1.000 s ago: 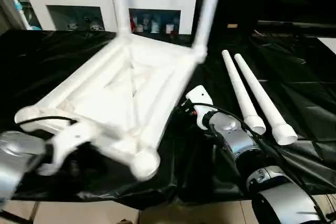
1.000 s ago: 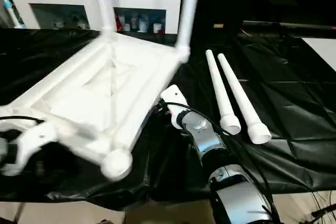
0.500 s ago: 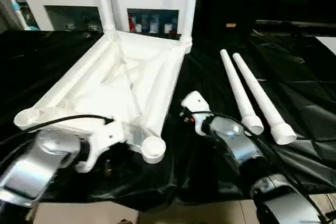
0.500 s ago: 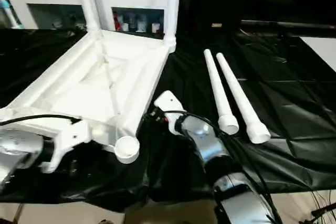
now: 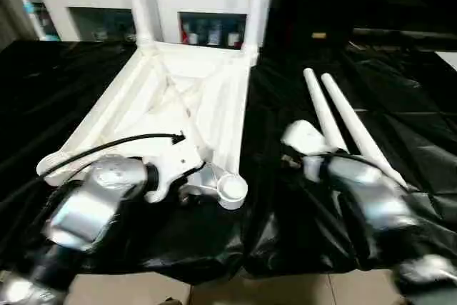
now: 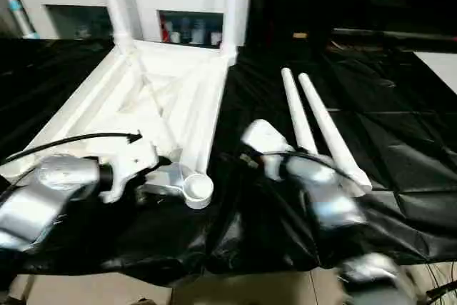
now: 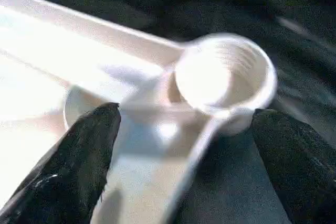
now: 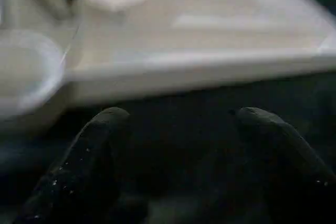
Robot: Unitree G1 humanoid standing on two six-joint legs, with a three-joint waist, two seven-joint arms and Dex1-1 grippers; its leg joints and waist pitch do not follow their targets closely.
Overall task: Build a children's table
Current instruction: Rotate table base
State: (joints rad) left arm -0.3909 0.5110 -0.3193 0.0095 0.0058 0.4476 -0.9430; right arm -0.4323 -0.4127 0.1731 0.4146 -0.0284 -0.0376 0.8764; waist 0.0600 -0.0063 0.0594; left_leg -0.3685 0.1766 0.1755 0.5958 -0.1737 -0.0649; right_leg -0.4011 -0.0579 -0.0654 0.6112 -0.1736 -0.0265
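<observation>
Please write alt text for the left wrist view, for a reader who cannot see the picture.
An empty round corner socket of the upturned white children's table sits between the two black fingers of the open left gripper, which holds nothing. Black cloth lies under and beyond the table corner.

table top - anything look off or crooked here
Nothing damaged or spilled. The table top lies underside up on the black cloth, two legs fitted upright at the far corners, two loose legs beside it. The near corner socket is empty.
</observation>
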